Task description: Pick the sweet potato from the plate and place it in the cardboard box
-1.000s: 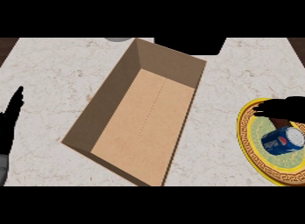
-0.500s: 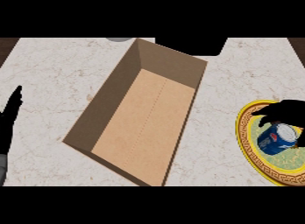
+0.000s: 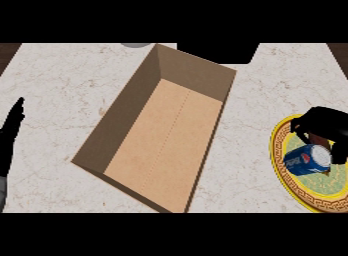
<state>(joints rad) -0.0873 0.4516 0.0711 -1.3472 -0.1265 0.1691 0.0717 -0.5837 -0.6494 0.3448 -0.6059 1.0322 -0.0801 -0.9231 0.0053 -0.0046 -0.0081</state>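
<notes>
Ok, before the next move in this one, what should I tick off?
1. Right robot hand over the plate: ok.
2. Sweet potato held: cannot tell; only a brown patch shows under the hand.
3. Blue can out of the grasp: ok, it lies on the plate beside the hand.
4. Cardboard box open on top, nothing inside: ok.
5. Left robot hand resting at the view's left edge, apart from the box: ok.

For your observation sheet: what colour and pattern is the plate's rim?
Plate rim: yellow with a dark key-pattern band; head view.
</notes>
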